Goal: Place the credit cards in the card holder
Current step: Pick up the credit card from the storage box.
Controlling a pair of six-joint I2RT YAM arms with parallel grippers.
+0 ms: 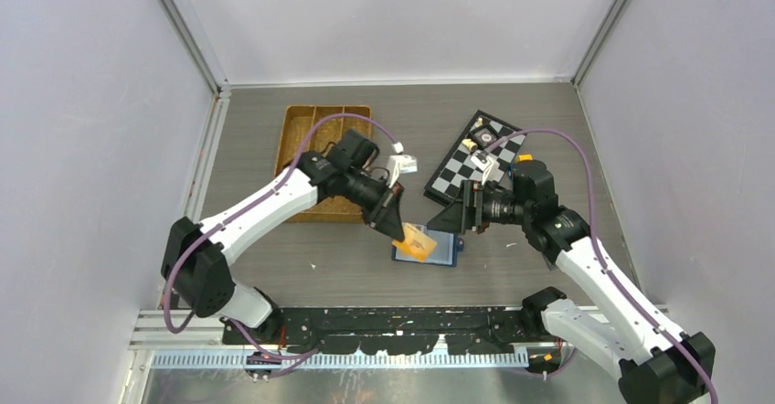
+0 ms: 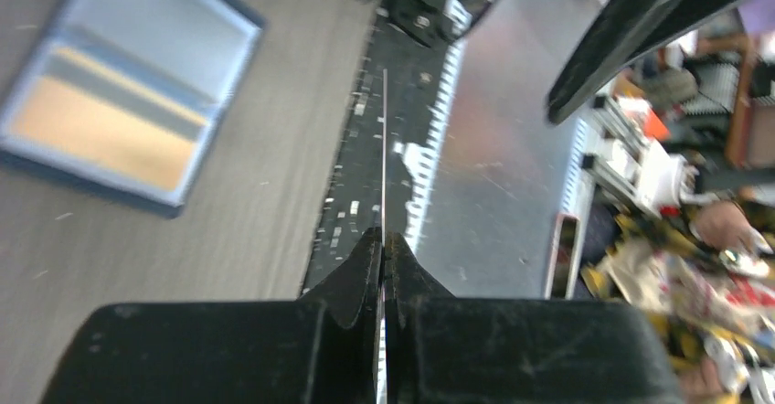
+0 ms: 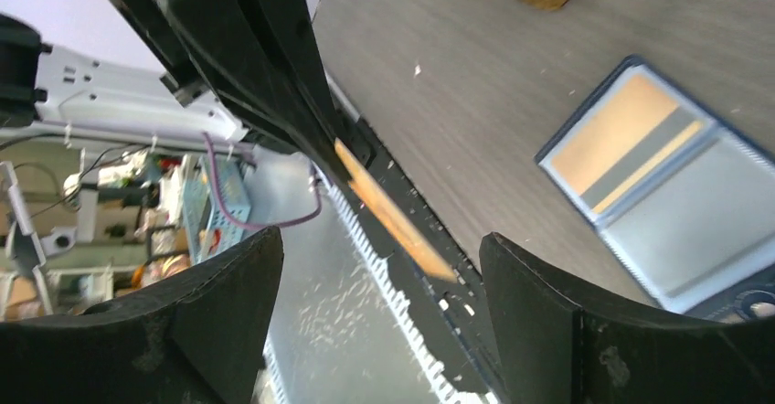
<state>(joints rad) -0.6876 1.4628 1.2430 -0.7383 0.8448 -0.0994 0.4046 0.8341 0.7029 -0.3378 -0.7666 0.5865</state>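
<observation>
Two cards show. One orange card [image 1: 420, 243] is pinched by a short end in the left pincer [image 1: 399, 232], whose fingers are pressed together on it. A tan card [image 3: 612, 143] with a grey stripe sits in a pocket of the card holder [image 1: 446, 254]. The holder lies open and flat on the table [image 1: 311, 267], its long axis running from 9 to 3 o'clock in the top view and its light blue pockets facing up. The held card's long axis runs from the fingertips at 10 o'clock down toward 4 o'clock. In that view it overlaps the holder's left half, but whether its free corner touches the pockets cannot be told. From the left wrist the card is edge-on, a thin line pointing straight out to 12 o'clock, with the holder off at 10 o'clock. The right pincer [image 1: 454, 224] has its fingers wide apart and grips nothing, high above the holder's far edge at about 1 o'clock. A wicker tray [image 1: 291, 116] sits at 10 o'clock of the holder and a checkerboard [image 1: 454, 174] at 1 o'clock, both apart from it. Bare table lies at 9 and 6 o'clock of the holder, as far as the black rail [image 1: 366, 317] along the near edge.
</observation>
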